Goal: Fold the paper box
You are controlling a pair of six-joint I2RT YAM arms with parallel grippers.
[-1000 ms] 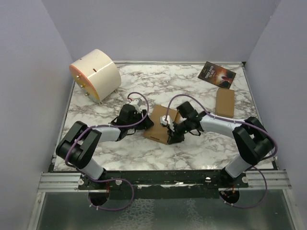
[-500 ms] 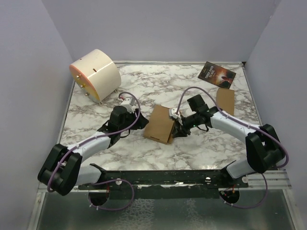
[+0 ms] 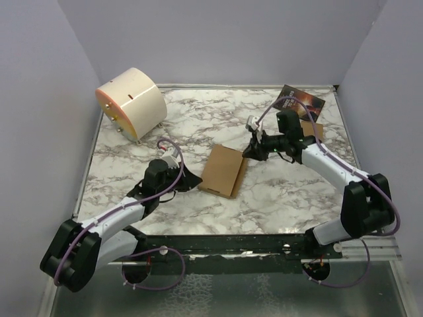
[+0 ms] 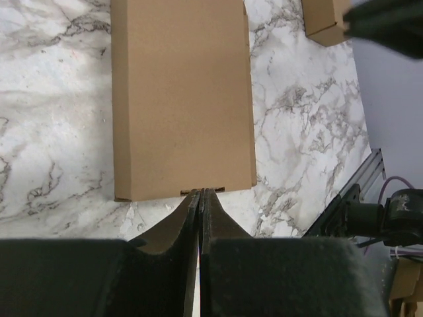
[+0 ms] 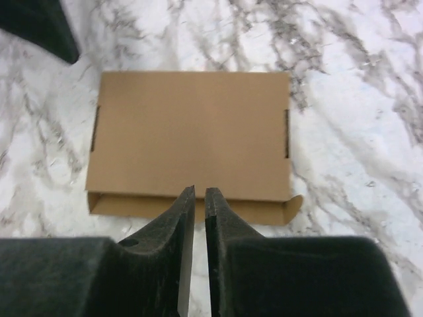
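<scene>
Found paper box [image 3: 223,170] with lid folded over but one long side still open, at centre of overhead frame, on marble table [image 3: 284,198]. Lay with long axis running roughly bottom to top of that frame, tilted slightly right.

Saw left gripper [image 3: 195,180] at lower left of box, clenched on nothing. In left wrist view, met tips [image 4: 200,193] right at near short edge, by the tab slots, with box stretching lengthwise away toward top of frame. Could not tell whether touching or just shy; view too tight there.

Saw right gripper [image 3: 252,150] off box's upper right corner, apart from it and raised. In right wrist view, jaws parted by a narrow slit only, empty [image 5: 199,193]; looked across box's long side, tuck flap showing along lower edge.

Judged left the nearer arm, lined up along long axis; reckoned any next press or nudge fell to it, driving away toward far short end.
</scene>
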